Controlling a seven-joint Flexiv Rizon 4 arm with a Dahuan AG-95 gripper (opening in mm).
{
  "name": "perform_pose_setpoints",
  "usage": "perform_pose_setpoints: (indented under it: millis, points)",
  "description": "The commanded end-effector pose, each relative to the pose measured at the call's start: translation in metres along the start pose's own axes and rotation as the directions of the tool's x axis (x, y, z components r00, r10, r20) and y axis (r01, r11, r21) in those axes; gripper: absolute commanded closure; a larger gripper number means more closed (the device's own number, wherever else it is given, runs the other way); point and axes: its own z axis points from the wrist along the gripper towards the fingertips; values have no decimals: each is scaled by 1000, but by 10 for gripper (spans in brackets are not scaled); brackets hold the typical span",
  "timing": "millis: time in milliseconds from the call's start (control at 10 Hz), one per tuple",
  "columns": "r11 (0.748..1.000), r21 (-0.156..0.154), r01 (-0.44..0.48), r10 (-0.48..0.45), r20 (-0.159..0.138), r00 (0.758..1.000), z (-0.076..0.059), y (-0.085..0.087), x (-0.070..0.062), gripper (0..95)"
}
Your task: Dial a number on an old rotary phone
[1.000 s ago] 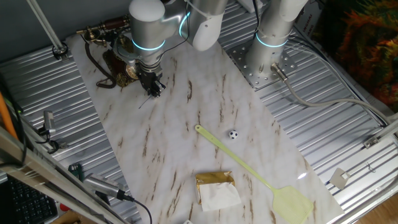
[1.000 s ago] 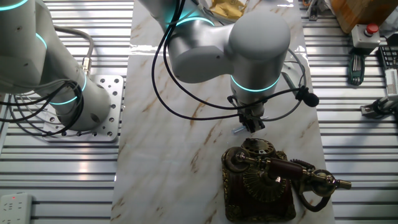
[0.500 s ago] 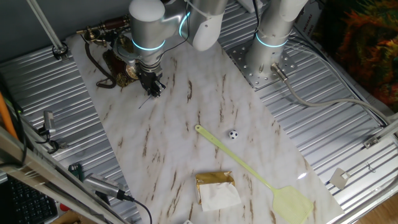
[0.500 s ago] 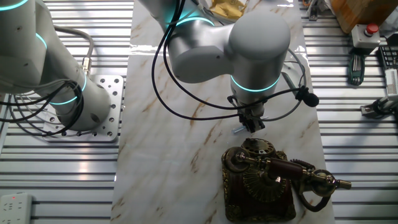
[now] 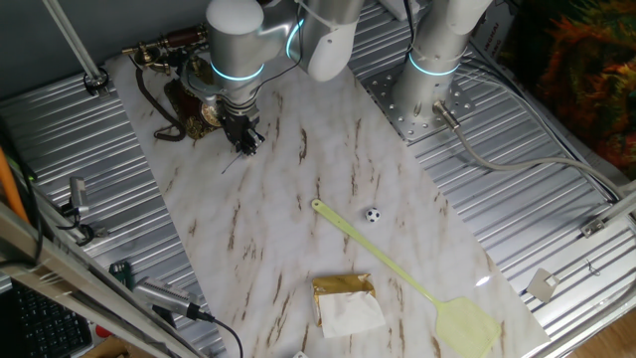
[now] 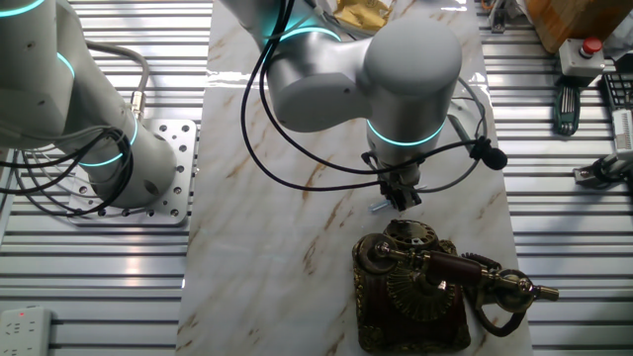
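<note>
A: Where is the old rotary phone (image 6: pixel 413 292)?

B: At one end of the marbled surface (image 5: pixel 298 239), dark base down. Its ornate handset (image 6: pixel 450 269) lies across the cradle, and the dark cord (image 5: pixel 157 111) loops out on the surface beside it.

A: And the pincer (image 6: pixel 400 198)?

B: It hangs from the arm's wrist just beside the phone, on the dial (image 6: pixel 410 234) side, pointing down at the surface. In one fixed view the pincer (image 5: pixel 243 138) sits right at the phone's edge.

A: Released or clenched?

B: The fingers look drawn close together, with a thin pale rod sticking out by the tips, but I cannot tell if they grip it.

A: Anything else on the surface?

B: A yellow fly swatter (image 5: pixel 412 279), a small black-and-white ball (image 5: pixel 372 214) just beside its handle, and a gold packet (image 5: pixel 346 302) near the far end, all well apart from the phone.
</note>
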Motion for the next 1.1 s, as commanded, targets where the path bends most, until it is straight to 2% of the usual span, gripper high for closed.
perform_pose_setpoints:
  millis: [100,500,600,800,900,1100]
  points:
    - [1000,1,1,-1,-1,1000,0,0,0,760]
    - [1000,1,1,-1,-1,1000,0,0,0,760]
    - [1000,-2,12,-12,-15,1000,5,1,0,760]
    - [1000,-2,14,-14,-16,1000,4,0,0,760]
    - [999,-33,6,-7,-25,1000,2,-1,0,760]
    - [1000,-16,13,-13,-20,1000,1,-3,0,760]
